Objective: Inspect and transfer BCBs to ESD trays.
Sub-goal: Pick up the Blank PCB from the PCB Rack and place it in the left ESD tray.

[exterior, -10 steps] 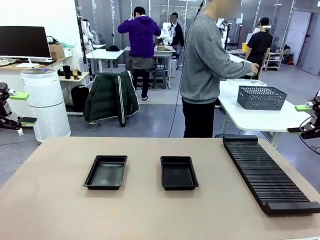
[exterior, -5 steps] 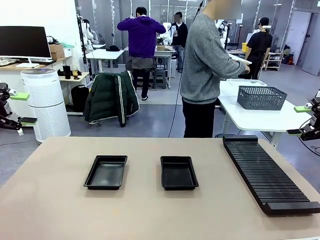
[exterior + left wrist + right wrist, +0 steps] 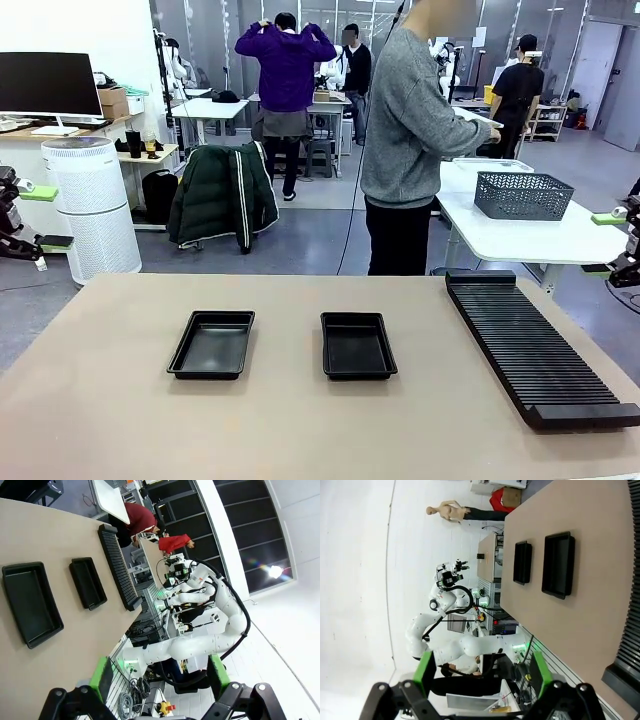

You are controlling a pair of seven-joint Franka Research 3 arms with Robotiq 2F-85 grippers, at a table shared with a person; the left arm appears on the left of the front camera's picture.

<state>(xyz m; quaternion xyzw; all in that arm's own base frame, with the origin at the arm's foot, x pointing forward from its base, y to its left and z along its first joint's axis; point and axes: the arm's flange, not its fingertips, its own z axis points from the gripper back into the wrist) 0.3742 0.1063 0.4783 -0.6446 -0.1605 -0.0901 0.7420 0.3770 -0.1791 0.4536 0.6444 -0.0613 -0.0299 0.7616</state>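
Cut off at the front view's edge, the right gripper (image 3: 612, 242) has barely shifted in the last second; both it and the left gripper (image 3: 47, 217) spread their fingers wide. The ESD trays (image 3: 211, 344) sit side by side mid-table; what the person's hand (image 3: 495, 126) holds is too small to tell.

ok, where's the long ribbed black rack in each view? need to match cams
Front view: rack on the right of the table, running away from the camera.
Left wrist view: rack upper middle, slanted, right of the ESD trays.
Right wrist view: rack down the right edge.
Shared landmark: the two ESD trays, side by side next to it.
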